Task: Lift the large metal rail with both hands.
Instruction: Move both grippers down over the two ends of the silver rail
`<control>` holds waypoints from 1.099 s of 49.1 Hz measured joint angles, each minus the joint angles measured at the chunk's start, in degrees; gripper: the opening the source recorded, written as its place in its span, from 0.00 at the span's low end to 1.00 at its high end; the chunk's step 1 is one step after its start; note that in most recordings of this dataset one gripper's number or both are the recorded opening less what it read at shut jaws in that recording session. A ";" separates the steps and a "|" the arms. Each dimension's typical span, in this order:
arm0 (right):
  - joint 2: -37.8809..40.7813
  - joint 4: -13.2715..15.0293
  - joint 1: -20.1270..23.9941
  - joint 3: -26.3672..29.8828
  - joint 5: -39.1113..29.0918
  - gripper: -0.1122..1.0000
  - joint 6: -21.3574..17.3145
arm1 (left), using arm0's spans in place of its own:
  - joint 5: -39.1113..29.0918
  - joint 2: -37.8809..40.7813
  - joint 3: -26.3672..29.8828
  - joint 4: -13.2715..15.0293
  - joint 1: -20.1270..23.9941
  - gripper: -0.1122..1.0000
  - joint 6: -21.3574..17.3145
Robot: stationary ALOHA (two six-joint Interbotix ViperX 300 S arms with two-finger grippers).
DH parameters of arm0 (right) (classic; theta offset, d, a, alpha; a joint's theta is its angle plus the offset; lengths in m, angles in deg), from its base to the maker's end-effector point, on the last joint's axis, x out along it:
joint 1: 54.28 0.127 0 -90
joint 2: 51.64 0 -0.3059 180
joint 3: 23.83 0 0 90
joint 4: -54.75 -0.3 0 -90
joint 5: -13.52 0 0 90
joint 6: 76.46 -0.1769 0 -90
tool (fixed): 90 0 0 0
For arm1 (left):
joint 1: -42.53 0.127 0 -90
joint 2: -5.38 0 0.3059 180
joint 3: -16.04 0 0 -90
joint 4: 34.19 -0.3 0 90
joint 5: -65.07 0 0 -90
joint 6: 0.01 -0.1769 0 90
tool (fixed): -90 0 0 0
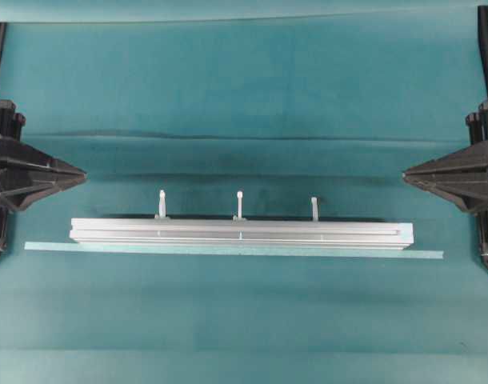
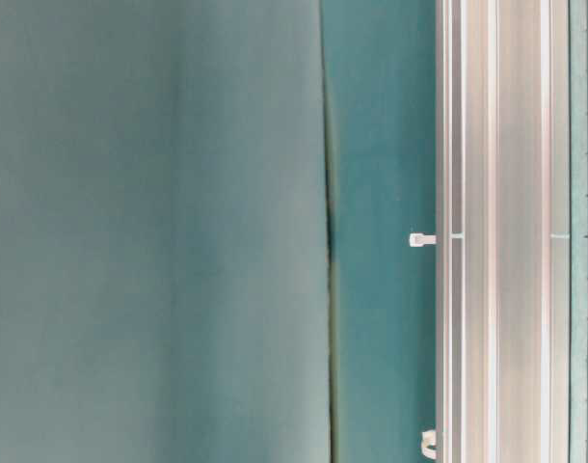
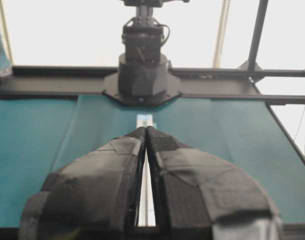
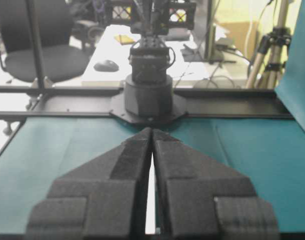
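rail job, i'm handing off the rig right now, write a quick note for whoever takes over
Left hand: shut, empty, at the left edge of the table, apart from the rail.
Right hand: shut, empty, at the right edge, also apart from the rail.
Rail: flat on the teal mat, lying crosswise between the two hands and a bit nearer the camera in the overhead view, its three white pegs along the far edge. A thin pale strip lies along its near edge.
Done: nothing yet; the rail is untouched.
Left: open both hands, bring one to each end of the rail, grip, lift together.
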 measured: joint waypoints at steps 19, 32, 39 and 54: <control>11.34 -3.34 -1.49 7.38 -16.17 0.10 -3.69 | -16.26 6.77 9.84 -0.70 1.41 0.09 4.48; 21.97 -3.43 -1.49 18.02 -39.90 0.10 -6.50 | -38.23 13.10 16.70 -0.79 1.32 0.09 4.04; 27.33 -3.43 -0.53 23.20 -51.68 0.10 -6.59 | -45.44 17.23 20.48 -0.79 1.32 0.09 4.04; 35.60 -3.60 0.18 30.23 -67.94 0.10 -6.50 | -53.96 25.22 25.58 -0.97 1.05 0.09 2.64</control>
